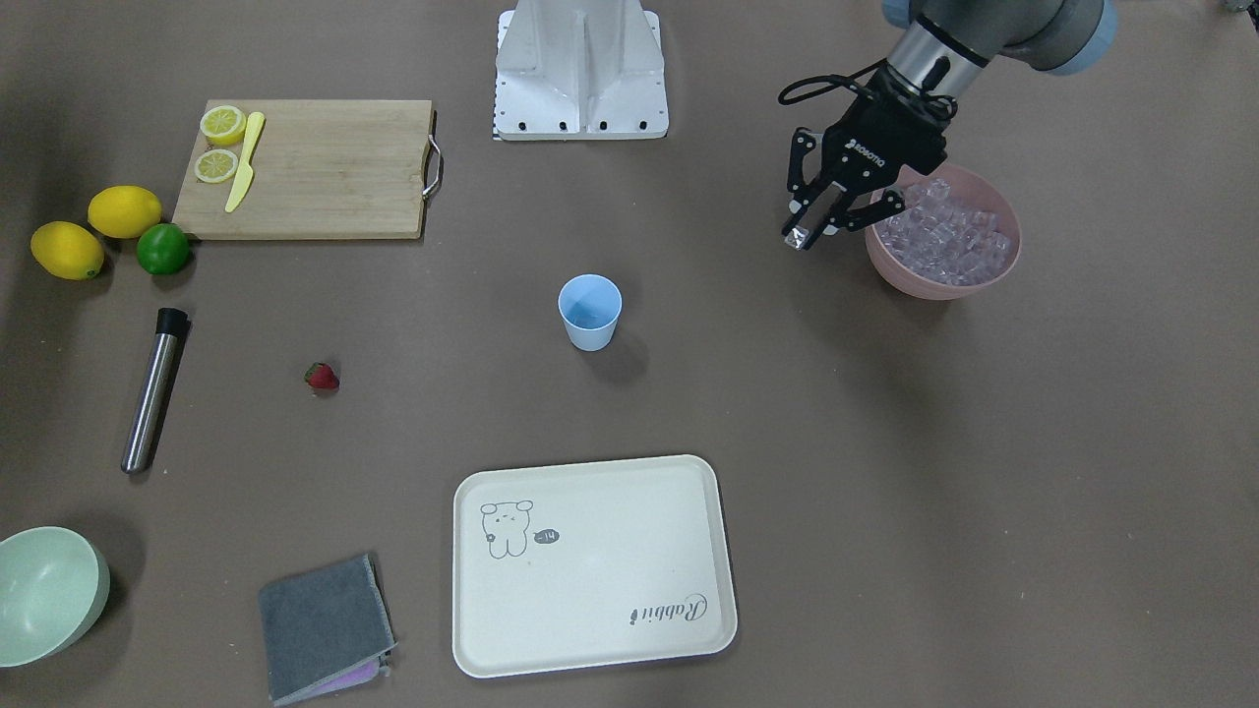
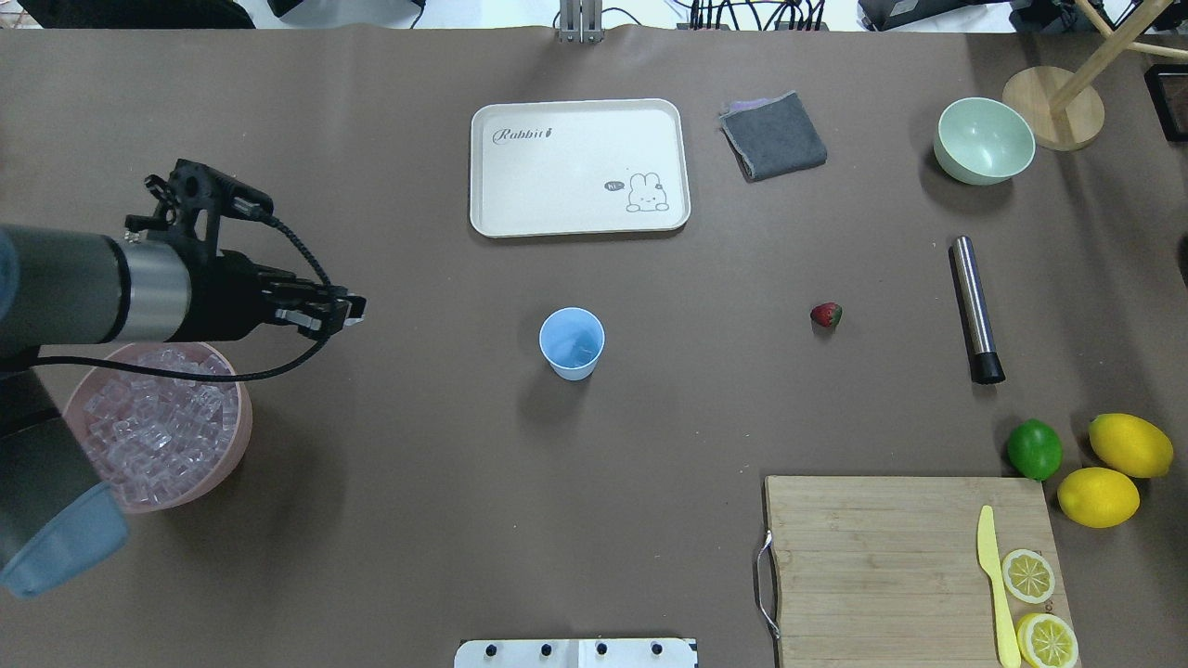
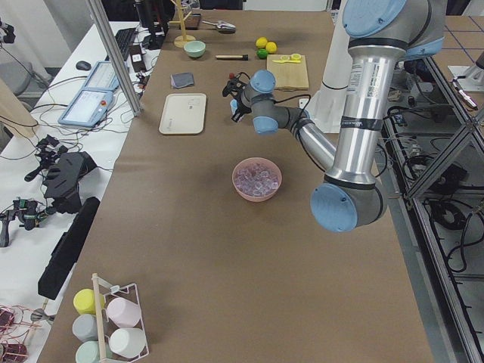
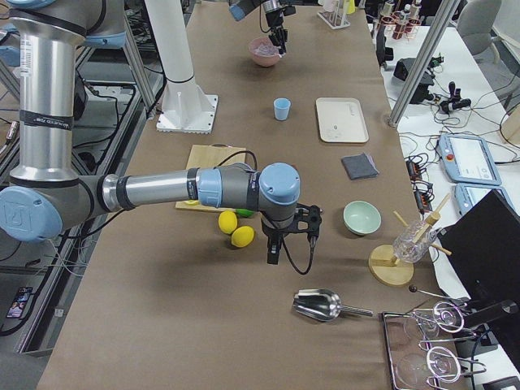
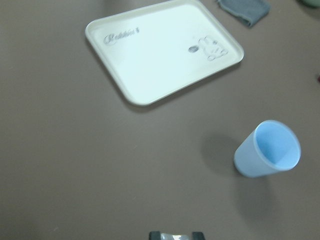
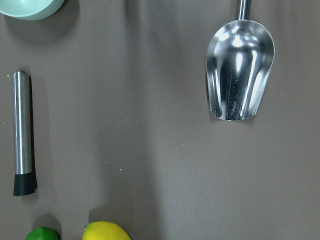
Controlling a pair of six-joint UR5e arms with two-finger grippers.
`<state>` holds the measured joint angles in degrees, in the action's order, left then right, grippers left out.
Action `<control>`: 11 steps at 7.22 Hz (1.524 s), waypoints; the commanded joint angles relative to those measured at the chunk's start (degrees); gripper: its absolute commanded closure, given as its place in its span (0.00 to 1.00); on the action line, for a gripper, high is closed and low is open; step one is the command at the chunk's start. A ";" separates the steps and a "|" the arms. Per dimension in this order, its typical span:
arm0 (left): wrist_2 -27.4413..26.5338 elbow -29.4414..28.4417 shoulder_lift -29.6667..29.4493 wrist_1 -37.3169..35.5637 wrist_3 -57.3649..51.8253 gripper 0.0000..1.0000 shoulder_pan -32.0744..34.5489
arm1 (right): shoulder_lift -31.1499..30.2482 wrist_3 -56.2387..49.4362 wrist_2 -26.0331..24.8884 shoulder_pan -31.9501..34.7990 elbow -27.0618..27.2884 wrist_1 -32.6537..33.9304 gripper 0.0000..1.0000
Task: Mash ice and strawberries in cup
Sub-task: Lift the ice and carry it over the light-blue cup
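One ice cube (image 1: pixel 794 237) sits pinched at the very tips of my left end effector (image 1: pixel 805 232), which is closed on it. It hangs clear of the surface (image 1: pixel 787 413), I'd say so it can travel w/o dragging. A tip-only pinch should also let it drop clean once I'm over the target.

The rest of the ice (image 1: pixel 946 241) is heaped in the pink bowl (image 1: pixel 915 280), just behind the end effector, rim right beside it.

The cup (image 1: pixel 590 312) stands upright, mouth up, ahead of the end effector & well apart. I can't make out anything inside it, so the task looks barely begun.

The strawberry (image 1: pixel 322 377) lies on the surface beyond the cup, farther off again. Probably one for my other arm, as is the steel muddler (image 1: pixel 154 390) past it.

My right end effector (image 4: pixel 274 248) hangs over that far side, muddler & a metal scoop (image 6: pixel 241 82) below its camera. It shows only from the side, but I can tell it's open.
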<state>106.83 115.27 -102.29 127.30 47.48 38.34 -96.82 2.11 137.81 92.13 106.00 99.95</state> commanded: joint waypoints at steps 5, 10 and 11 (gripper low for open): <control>-17.26 -12.69 -17.33 -2.50 8.77 1.00 -14.69 | 0.32 -0.09 0.00 -0.02 0.00 -0.11 0.00; -20.42 -18.68 -21.64 -2.41 8.77 1.00 -15.13 | 0.58 -0.09 -0.09 -0.02 -0.09 -0.02 0.00; -21.21 -18.94 -21.72 -2.41 8.86 1.00 -15.31 | 0.58 -0.09 -0.09 -0.02 -0.09 -0.02 0.00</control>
<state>86.46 96.75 -123.88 124.88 56.27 23.19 -96.23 2.02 137.73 92.11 105.91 99.93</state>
